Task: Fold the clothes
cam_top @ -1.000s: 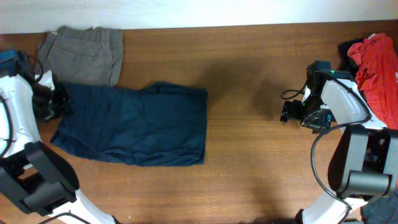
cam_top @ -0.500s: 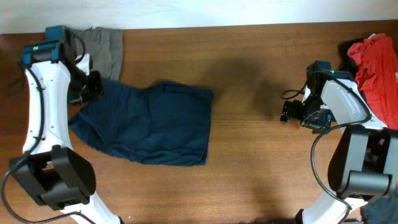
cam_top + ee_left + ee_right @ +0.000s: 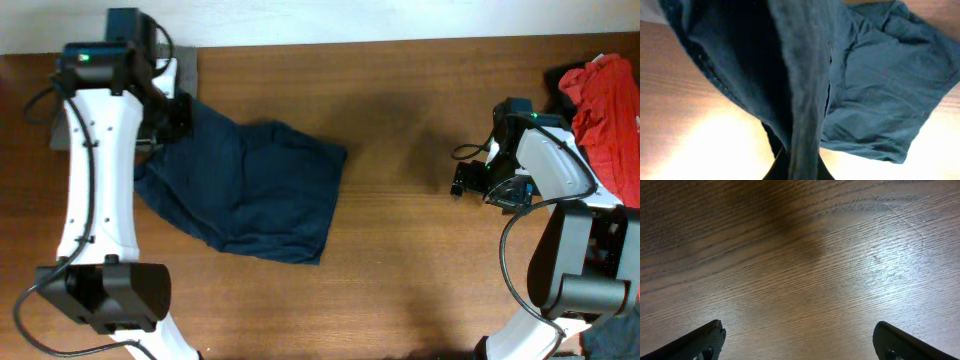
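My left pincer is pressed together on an edge of the large dark navy-blue cloth trousers, lifted at about 10 o'clock on the brown wooden desk. The rest of the cloth trails toward 4 o'clock from the grip, partly resting on the wood. The pinch looks narrow, so I judge the fabric may slide out under its own weight, or only one layer may rise and the fold come out skewed. The crumpled grey-khaki trousers lie just beside the grip at 12 o'clock, under my arm, and could snag. My right pincer is spread wide over bare wood at 3 o'clock, with the rumpled red garment beyond it.
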You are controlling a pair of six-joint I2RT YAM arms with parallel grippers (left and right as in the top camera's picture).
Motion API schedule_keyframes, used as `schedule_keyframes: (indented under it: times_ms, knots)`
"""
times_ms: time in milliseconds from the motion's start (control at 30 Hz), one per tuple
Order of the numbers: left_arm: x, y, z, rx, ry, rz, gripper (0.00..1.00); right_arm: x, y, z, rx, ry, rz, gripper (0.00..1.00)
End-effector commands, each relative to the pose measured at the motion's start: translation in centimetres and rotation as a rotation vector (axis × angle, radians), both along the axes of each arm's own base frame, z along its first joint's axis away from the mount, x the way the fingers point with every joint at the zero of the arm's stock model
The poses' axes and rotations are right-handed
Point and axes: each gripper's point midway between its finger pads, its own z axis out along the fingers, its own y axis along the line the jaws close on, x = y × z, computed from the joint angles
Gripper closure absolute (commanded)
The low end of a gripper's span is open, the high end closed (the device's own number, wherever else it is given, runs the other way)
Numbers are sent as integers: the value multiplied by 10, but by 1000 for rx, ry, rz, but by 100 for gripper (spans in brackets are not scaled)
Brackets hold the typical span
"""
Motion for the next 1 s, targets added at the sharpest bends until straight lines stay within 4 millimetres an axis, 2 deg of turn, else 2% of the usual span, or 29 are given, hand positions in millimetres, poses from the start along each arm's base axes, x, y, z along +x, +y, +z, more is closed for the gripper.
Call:
schedule_keyframes:
  times_ms: [0,233,400,667,967]
  knots:
    - [-6,9,21,91,-50,68,100,6,-2,12,-5,-41,3,1]
    - [-6,-19,20,84,-53,-1,100,6,-2,12,-5,-41,3,1]
    - [-2,-45,22,78,-81,-64,100,6,-2,12,-5,-41,3,1]
    - [-7,-85,20,73,-88,-164,100,6,-2,12,-5,-41,3,1]
    - [-11,-103,15,61,-81,-181,100,6,-2,12,-5,-41,3,1]
